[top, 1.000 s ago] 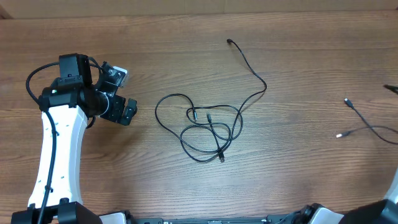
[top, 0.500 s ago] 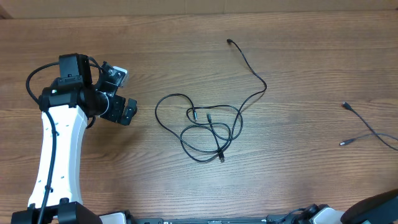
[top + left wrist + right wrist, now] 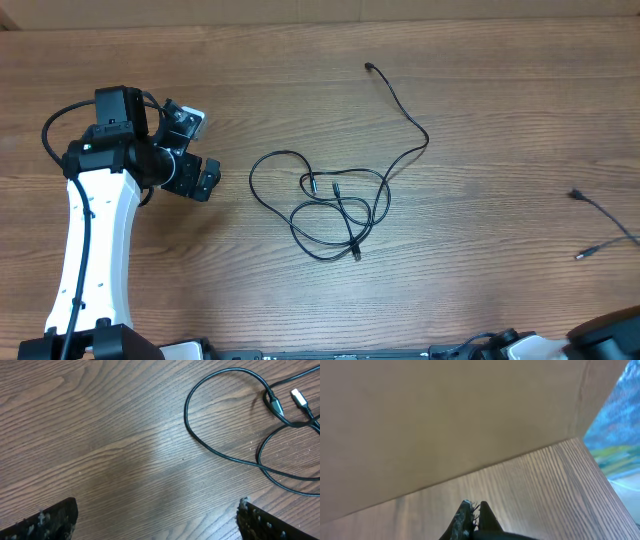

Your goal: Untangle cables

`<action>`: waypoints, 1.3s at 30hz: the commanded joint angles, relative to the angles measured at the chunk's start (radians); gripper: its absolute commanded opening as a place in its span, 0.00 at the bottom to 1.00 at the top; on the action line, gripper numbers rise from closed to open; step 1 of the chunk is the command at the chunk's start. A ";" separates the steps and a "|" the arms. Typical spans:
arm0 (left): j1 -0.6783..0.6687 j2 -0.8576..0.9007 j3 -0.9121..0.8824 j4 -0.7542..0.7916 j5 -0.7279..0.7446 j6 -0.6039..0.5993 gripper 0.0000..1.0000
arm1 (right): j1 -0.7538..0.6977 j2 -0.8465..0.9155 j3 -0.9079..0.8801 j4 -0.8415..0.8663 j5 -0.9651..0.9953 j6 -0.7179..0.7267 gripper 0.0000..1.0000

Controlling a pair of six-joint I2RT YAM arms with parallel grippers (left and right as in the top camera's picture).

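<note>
A knot of thin black cables [image 3: 251, 177] lies mid-table, with one long strand running up to a plug [image 3: 370, 67]. In the left wrist view its loop [image 3: 186, 410] and two plug ends [image 3: 298, 395] lie ahead. My left gripper [image 3: 200, 150] [image 3: 157, 522] stands wide open just left of the knot, with nothing between its fingers. A separate cable [image 3: 577, 194] lies at the right edge and runs off frame. My right gripper [image 3: 474, 507] is shut, its tips pressed together with a thin dark strand between them. It is lifted and faces the wall.
A tan wall [image 3: 445, 420] stands along the table's far edge. Part of my right arm [image 3: 610, 338] shows at the bottom right corner. The bare wood table [image 3: 480, 290] stretches around the cables.
The separate cable at the right has slid further right and down, toward the table's edge. The left arm and the knot have not moved.
</note>
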 commanded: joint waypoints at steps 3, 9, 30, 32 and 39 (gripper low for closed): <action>0.005 0.006 0.011 0.001 -0.002 0.016 1.00 | -0.020 0.129 0.004 0.004 -0.043 0.003 0.04; 0.005 0.006 0.011 0.001 -0.002 0.016 1.00 | -0.020 0.202 0.004 0.002 -0.080 -0.005 0.06; 0.005 0.006 0.011 0.001 -0.002 0.016 1.00 | -0.019 0.129 0.005 -0.073 -0.637 -0.220 0.59; 0.005 0.006 0.011 0.001 -0.002 0.016 1.00 | -0.017 0.104 0.005 -0.086 -0.707 -0.231 0.60; 0.005 0.006 0.011 0.001 -0.002 0.016 1.00 | 0.055 0.019 0.005 -0.150 -0.858 -0.319 0.74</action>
